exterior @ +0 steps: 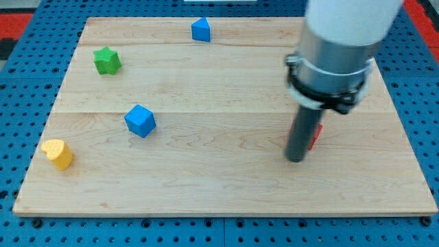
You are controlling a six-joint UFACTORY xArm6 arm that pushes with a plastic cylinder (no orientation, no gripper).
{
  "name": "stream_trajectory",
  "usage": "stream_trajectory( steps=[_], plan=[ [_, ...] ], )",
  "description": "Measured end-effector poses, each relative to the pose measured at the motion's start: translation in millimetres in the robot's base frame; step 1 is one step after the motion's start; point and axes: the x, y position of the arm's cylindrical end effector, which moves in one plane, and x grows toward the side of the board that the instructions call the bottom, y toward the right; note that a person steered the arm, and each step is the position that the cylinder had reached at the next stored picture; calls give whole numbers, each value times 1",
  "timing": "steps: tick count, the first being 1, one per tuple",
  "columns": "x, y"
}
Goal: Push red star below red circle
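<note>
My tip rests on the wooden board at the view's right. A red block is right behind the rod, touching it or nearly so; only a part shows on the rod's right side and a thin sliver on its left, so I cannot tell if it is the star or the circle. No second red block shows; the arm's wide body hides the board above the rod.
A blue block sits at the view's top middle. A green star is at the upper left. A blue cube lies left of centre. A yellow heart-like block is at the lower left. The board lies on blue pegboard.
</note>
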Motion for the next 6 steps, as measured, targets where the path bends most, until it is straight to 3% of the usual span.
stream_trajectory(
  steps=[1, 2, 3, 5, 6],
  plan=[
    [-37, -58],
    [6, -12],
    [2, 40],
    [-13, 36],
    [-29, 81]
  ],
)
